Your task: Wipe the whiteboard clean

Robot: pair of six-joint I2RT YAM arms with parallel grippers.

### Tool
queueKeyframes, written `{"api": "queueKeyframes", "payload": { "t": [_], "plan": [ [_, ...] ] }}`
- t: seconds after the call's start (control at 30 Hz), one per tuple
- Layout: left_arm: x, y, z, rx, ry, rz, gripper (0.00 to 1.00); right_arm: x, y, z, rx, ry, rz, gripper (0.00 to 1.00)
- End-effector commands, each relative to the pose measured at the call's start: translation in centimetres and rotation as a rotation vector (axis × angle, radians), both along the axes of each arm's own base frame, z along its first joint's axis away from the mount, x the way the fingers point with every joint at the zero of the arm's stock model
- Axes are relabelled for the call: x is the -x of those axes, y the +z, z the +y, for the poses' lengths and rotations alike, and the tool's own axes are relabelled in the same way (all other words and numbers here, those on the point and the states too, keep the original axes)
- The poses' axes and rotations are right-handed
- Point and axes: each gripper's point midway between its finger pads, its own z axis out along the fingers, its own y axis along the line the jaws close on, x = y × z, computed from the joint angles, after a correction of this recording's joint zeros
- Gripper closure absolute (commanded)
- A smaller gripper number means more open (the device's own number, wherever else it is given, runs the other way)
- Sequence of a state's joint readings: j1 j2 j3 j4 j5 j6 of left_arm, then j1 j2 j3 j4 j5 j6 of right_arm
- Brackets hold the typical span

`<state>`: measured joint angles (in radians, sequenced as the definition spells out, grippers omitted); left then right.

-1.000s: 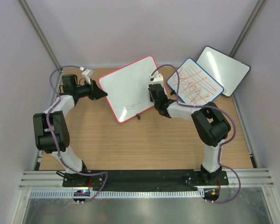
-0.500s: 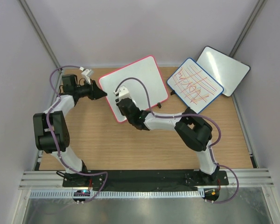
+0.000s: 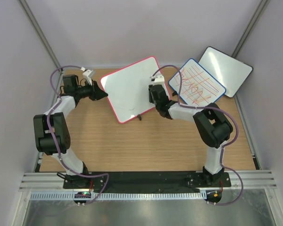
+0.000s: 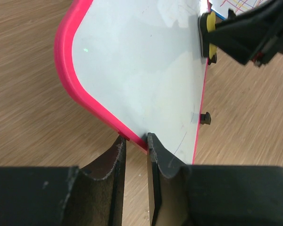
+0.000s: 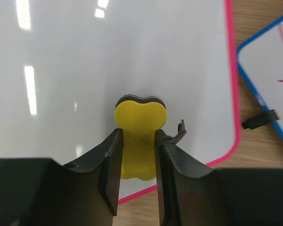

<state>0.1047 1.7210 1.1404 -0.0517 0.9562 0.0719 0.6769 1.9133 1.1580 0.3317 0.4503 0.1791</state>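
The whiteboard [image 3: 129, 87], pink-framed with small black feet, lies tilted on the wooden table at the back centre. Its surface [image 4: 141, 61] looks white, with only a faint thin line near the left gripper. My left gripper [image 3: 105, 94] is shut on the board's pink frame at its left edge, the fingertips [image 4: 134, 141] pinching the rim. My right gripper [image 3: 154, 94] is over the board's right side, shut on a yellow eraser [image 5: 140, 117] whose dark felt presses on the white surface [image 5: 85, 61]. The eraser [image 4: 208, 35] also shows in the left wrist view.
A smaller blue-framed board [image 3: 196, 86] with red lines lies just right of the whiteboard, close to the right arm. A black-framed blank board [image 3: 225, 70] sits behind it at the back right. One black foot [image 5: 260, 120] sticks out between the two boards.
The right gripper swept the eraser to the board's near-left part and back to its right side. The scribbles near the front edge are gone but for a faint line. The left arm stayed put.
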Motion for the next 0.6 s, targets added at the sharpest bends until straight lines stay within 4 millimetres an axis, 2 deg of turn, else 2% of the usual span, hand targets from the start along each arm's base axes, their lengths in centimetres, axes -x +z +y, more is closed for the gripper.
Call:
{"api": "queueKeyframes", "payload": {
  "t": [0.0, 0.07, 0.17, 0.3, 0.33, 0.37, 0.43, 0.47, 0.57],
  "plan": [
    [-0.2, 2.2, -0.9, -0.036, -0.055, -0.113, 1.0, -1.1, -1.2, -4.4, 0.045, -0.108, 0.033, 0.99],
    [-0.2, 2.3, -0.9, -0.034, -0.056, -0.115, 1.0, -1.3, -0.8, -4.1, 0.056, -0.09, 0.035, 0.99],
    [-0.1, 2.3, -1.0, -0.032, -0.058, -0.11, 1.0, -1.1, -0.3, -2.3, 0.042, -0.041, 0.034, 0.99],
    [0.0, 2.1, -1.3, -0.032, -0.061, -0.105, 1.0, 1.2, 0.1, 3.7, 0.089, 0.099, 0.008, 0.99],
    [0.0, 2.1, -1.3, -0.034, -0.06, -0.106, 1.0, 3.1, -0.9, 6.5, 0.121, 0.167, 0.014, 0.99],
    [0.1, 2.2, -1.6, -0.034, -0.066, -0.109, 1.0, 3.8, -0.2, 8.6, 0.121, 0.202, -0.006, 0.99],
    [0.1, 2.0, -1.6, -0.032, -0.065, -0.1, 1.0, 5.3, -0.3, 11.5, 0.136, 0.272, -0.018, 0.99],
    [0.2, 2.2, -1.7, -0.032, -0.067, -0.103, 1.0, 6.6, 0.0, 14.2, 0.128, 0.324, -0.031, 0.99],
    [0.5, 1.9, -1.9, -0.034, -0.071, -0.096, 1.0, 7.5, 1.0, 17.7, 0.112, 0.376, -0.055, 0.99]
  ]
}}
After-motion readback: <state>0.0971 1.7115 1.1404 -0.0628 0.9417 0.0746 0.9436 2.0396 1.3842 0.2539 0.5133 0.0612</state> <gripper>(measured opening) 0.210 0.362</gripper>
